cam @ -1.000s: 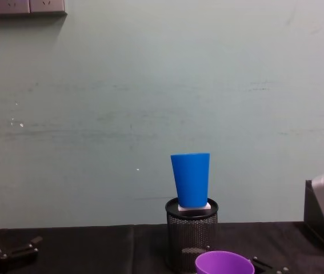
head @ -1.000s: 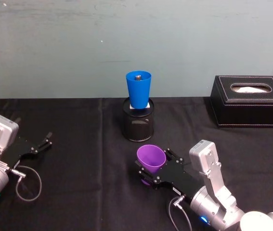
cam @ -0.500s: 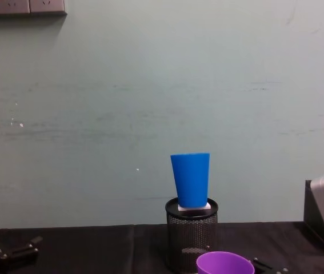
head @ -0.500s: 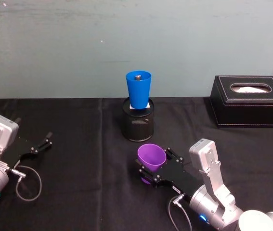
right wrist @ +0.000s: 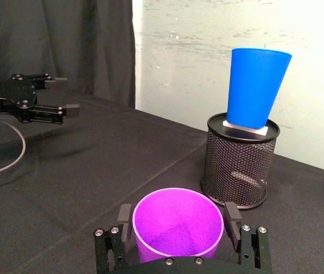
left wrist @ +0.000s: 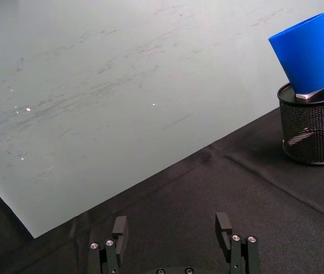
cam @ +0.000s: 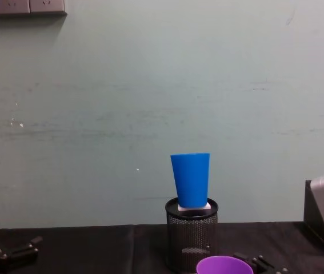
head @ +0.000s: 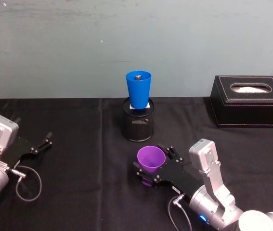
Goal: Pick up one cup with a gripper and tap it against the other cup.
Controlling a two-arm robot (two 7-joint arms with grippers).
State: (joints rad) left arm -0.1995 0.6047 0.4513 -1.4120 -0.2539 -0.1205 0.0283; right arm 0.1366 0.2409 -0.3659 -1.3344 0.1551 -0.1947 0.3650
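**Currently: purple cup between right gripper's open jaws, blue cup ahead on holder**

Head view: the right gripper (head: 151,169) sits low over the black table (head: 78,134), its jaws set on either side of the purple cup (head: 151,160), which stands upright with its mouth up. The blue cup (head: 138,89) stands beyond the gripper, well apart from it, on a white block atop the mesh holder (head: 138,124). A tissue box (head: 250,101) lies farther back, to the gripper's right. The left gripper (head: 42,143) rests far to the left, jaws spread, with nothing in them.

Left wrist view: the left gripper (left wrist: 173,228) has a wide gap between its fingers, and bare cloth shows between them. The blue cup (left wrist: 303,54) and holder (left wrist: 313,128) stand well ahead of it.

Right wrist view: both fingers (right wrist: 124,216) stand open beside the purple cup (right wrist: 178,225) at opposite sides of its wall, just under the rim. The blue cup (right wrist: 258,85) stands ahead to the right and higher.

Chest view: the purple rim (cam: 224,266) shows just before the holder (cam: 191,234), below the blue cup (cam: 191,179).
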